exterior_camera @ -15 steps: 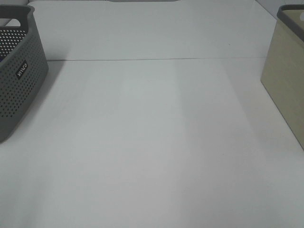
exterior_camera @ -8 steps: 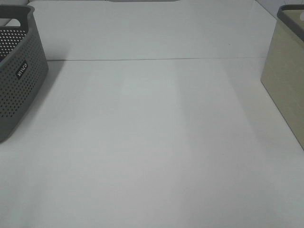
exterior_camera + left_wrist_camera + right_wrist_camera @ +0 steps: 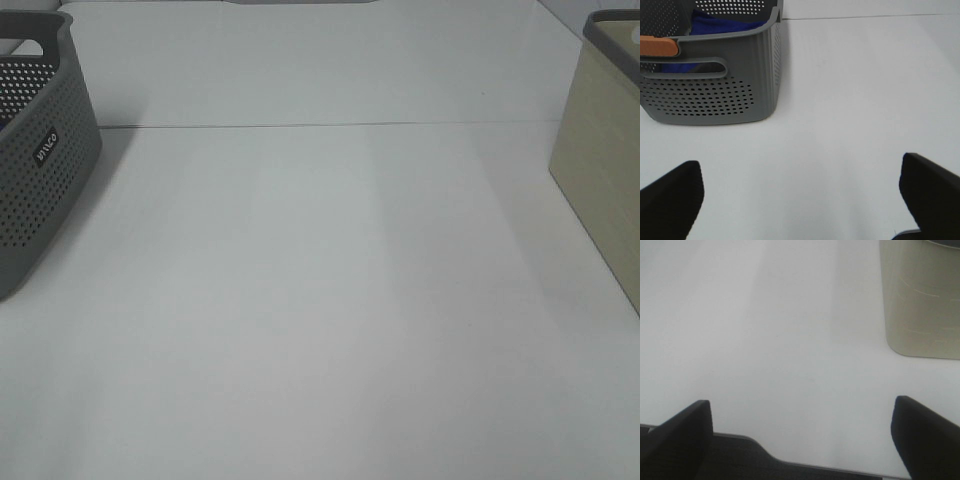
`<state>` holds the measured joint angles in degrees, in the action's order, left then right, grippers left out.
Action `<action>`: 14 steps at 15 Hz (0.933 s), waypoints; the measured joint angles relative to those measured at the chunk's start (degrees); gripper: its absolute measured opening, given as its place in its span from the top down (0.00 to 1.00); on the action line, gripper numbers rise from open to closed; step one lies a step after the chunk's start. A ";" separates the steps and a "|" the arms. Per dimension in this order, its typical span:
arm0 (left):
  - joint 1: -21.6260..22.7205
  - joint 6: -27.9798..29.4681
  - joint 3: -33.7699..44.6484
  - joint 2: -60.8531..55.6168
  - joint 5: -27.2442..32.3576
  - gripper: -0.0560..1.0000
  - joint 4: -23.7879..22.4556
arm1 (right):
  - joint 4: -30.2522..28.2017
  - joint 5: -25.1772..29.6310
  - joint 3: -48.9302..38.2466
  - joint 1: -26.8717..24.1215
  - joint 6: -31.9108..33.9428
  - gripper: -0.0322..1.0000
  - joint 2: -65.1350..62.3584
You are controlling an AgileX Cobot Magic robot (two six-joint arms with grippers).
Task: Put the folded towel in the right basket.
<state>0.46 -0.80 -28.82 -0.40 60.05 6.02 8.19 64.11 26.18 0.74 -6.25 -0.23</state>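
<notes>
A blue towel point(image 3: 725, 22) lies inside the grey perforated basket point(image 3: 715, 95), which stands at the table's left edge in the exterior high view point(image 3: 40, 150). The beige right basket point(image 3: 605, 150) stands at the table's right edge and also shows in the right wrist view point(image 3: 920, 300). My left gripper point(image 3: 800, 195) is open and empty, well above the table a short way from the grey basket. My right gripper point(image 3: 800, 437) is open and empty near the table's front edge, short of the beige basket. Neither gripper shows in the exterior high view.
An orange piece point(image 3: 657, 46) sits on the grey basket's near rim. A seam line point(image 3: 320, 125) crosses the white table from left to right. The table's front edge point(image 3: 790, 462) shows in the right wrist view.
</notes>
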 joint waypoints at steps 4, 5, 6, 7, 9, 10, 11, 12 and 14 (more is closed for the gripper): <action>0.00 0.00 0.00 0.00 0.00 0.01 0.00 | -1.09 -0.23 -0.06 1.32 -0.23 0.07 0.00; 0.00 0.00 0.00 0.00 0.00 0.01 0.00 | -1.09 -0.23 -0.06 1.32 -0.17 0.07 0.00; 0.00 0.00 0.00 0.00 0.00 0.01 0.00 | -1.09 -0.23 -0.06 1.32 -0.06 0.07 0.00; 0.00 0.00 0.00 0.00 0.00 0.01 0.00 | -1.09 -0.23 -0.06 1.32 0.00 0.07 0.00; 0.00 0.00 0.00 0.00 0.00 0.01 0.00 | -1.09 -0.23 -0.06 1.32 0.00 0.07 0.00; 0.00 0.00 0.00 0.00 0.00 0.01 0.00 | -1.09 -0.23 -0.06 1.32 0.00 0.07 0.00; 0.00 0.00 0.00 0.00 0.00 0.01 0.00 | -1.09 -0.23 -0.06 1.32 0.00 0.07 0.00; 0.00 0.00 0.00 0.00 0.00 0.01 0.00 | -1.09 -0.23 -0.06 1.32 0.00 0.07 0.00; 0.00 0.00 0.00 0.00 0.00 0.01 0.00 | -1.09 -0.23 -0.06 1.32 0.00 0.07 0.00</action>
<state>0.46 -0.80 -28.82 -0.40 60.05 6.02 7.10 63.88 26.13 2.06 -6.25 -0.23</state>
